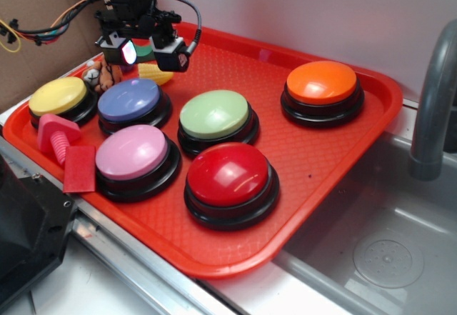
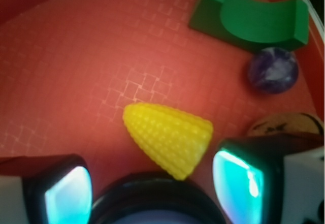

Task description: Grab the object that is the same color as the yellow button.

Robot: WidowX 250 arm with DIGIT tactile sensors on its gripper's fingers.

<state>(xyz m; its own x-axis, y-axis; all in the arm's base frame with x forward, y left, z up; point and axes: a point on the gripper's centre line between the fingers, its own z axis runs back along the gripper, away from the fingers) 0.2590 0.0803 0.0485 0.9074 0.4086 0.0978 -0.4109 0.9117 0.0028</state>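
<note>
Gripper (image 2: 152, 188) pointing down, jaws spread wide, empty.

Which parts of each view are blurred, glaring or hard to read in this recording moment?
Exterior view: fairly sharp, soft glare spots on the red button and yellow button; the gripper hides a small part of the corn cob. Wrist view: corn cob fairly crisp, green block and the glowing fingers blurred.

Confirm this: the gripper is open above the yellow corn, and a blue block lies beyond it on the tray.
One detail is wrong: the block is green, not blue, as the wrist view shows. The rest holds: the gripper is open above the yellow corn, and the block lies beyond it on the tray.
</note>
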